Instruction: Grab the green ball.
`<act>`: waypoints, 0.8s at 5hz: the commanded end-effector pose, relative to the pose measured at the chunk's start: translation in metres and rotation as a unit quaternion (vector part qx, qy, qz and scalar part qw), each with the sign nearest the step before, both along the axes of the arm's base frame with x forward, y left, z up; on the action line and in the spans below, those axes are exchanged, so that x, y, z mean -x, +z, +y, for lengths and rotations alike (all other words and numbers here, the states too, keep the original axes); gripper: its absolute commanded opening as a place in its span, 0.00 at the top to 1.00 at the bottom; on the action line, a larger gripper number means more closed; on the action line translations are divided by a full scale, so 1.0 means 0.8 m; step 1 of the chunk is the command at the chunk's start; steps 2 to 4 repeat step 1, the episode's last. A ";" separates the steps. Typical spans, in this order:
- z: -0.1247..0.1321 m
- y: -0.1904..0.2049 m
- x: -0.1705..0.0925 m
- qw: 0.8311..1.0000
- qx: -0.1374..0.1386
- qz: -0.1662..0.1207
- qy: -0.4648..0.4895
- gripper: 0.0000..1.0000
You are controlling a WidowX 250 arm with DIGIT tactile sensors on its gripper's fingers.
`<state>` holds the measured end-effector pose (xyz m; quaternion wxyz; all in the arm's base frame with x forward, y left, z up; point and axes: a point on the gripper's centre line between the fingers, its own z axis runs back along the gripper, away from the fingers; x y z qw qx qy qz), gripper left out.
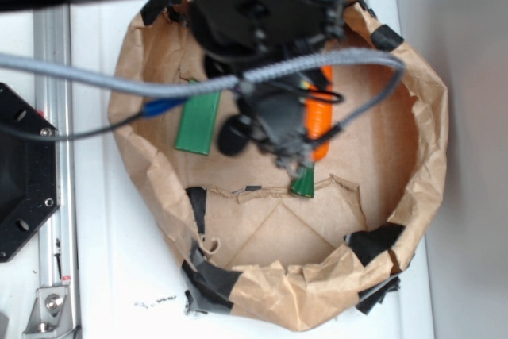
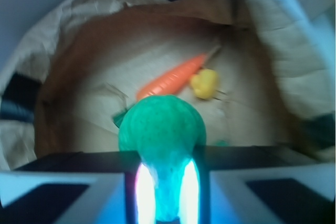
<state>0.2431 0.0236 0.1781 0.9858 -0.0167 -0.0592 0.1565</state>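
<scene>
Gripper (image 2: pixel 164 192) clamps the green ball (image 2: pixel 160 129) between both fingers (image 2: pixel 143 192), raised above the paper bag (image 2: pixel 273 51) floor. Beyond the ball, a carrot (image 2: pixel 170 81) lies on that floor, with a yellow toy (image 2: pixel 205 84) touching its far end.

A white tabletop (image 1: pixel 103 275) shows around the paper bag, smooth and evenly lit, with a few small dark specks near its lower edge. Along the left side runs a grey metal rail (image 1: pixel 54 156), upright in the exterior view, ending in a bracket (image 1: pixel 49 307) with a bolt at the bottom corner. A black octagonal plate (image 1: pixel 24 176) with screws sits just beside the rail. To the right the white surface ends at a straight edge, and beyond it lies a plain pale grey surface (image 1: pixel 476 117), softly shadowed.
</scene>
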 end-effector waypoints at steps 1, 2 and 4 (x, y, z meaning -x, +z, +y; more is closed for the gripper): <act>-0.017 0.024 0.007 0.997 -0.061 -0.034 -0.038 1.00; -0.017 0.024 0.007 0.997 -0.061 -0.034 -0.038 1.00; -0.017 0.024 0.007 0.997 -0.061 -0.034 -0.038 1.00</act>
